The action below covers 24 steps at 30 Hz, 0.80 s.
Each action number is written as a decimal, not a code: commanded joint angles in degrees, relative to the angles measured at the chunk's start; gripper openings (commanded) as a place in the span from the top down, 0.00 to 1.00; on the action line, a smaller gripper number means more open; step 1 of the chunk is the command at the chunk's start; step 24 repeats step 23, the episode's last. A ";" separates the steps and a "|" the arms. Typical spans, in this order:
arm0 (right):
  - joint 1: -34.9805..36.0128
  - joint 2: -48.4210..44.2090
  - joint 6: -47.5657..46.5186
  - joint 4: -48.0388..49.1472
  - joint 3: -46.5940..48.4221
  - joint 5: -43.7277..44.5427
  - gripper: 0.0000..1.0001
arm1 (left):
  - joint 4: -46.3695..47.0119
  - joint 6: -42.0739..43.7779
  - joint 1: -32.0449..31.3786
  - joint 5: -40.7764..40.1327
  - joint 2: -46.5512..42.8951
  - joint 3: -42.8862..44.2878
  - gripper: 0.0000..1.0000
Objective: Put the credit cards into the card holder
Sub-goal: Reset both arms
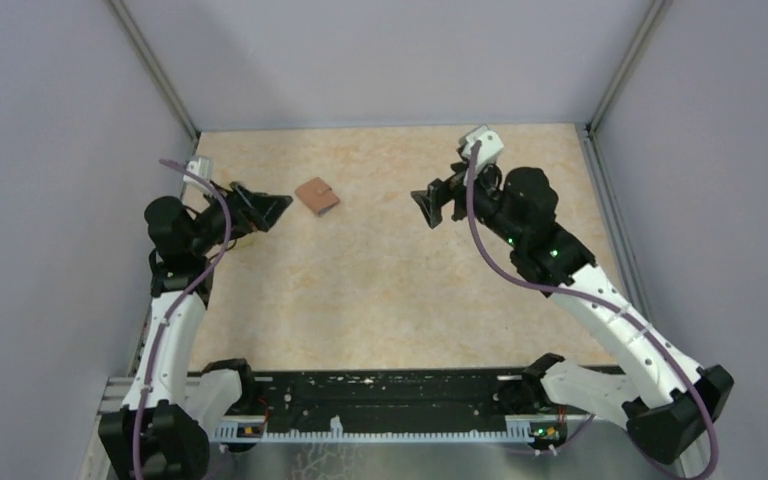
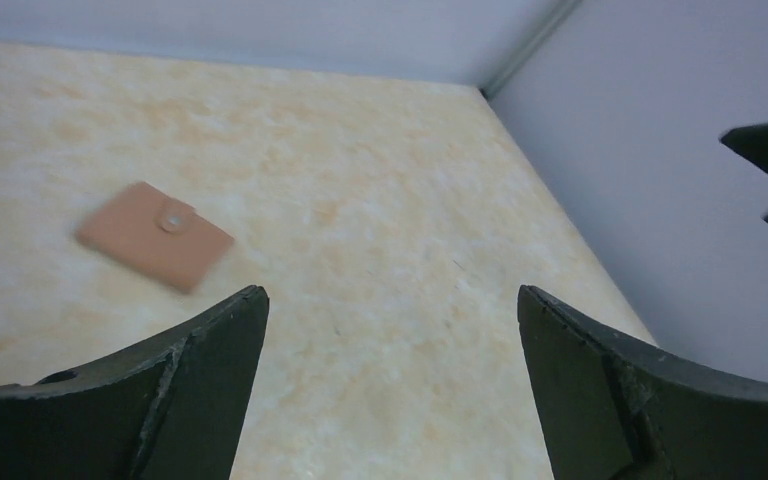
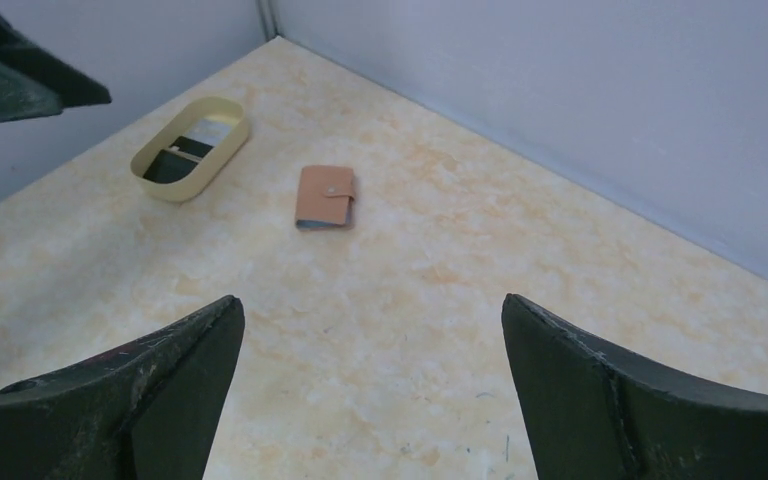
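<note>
Two sets: left jaws and right jaws both spread wide, nothing between them, hovering over surface (image 1: 390,290) and facing each other.
Card holder (image 1: 317,196) flat on surface between arms, nearer left. Flap shut, snap tab on top; likely needs opening before loading.
Holder: reddish-tan, leather-like, matte, rectangular; bluish edge in right wrist view.
Credit cards (image 3: 192,146) apparently in oval tan-rimmed dish (image 3: 215,165) near holder: thin, dark and pale.
Surface: mottled beige, smooth.
</note>
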 commanded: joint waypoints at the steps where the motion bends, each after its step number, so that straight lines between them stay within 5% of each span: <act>1: 0.32 -5.71 4.55 2.27 -7.65 10.68 0.02 | 13.04 -13.99 0.13 15.88 -2.77 -6.91 0.01; 9: -4.06 -17.97 8.35 7.91 -16.32 7.74 0.02 | 16.14 -16.81 0.11 16.71 -13.74 -13.76 0.01; 15: -5.56 -18.84 9.16 8.01 -17.03 7.78 0.02 | 22.02 -23.34 0.16 14.97 -18.75 -21.58 0.01; 24: -5.54 -17.30 9.58 8.01 -17.68 5.34 0.02 | 21.45 -21.06 0.09 17.36 -18.56 -24.65 0.01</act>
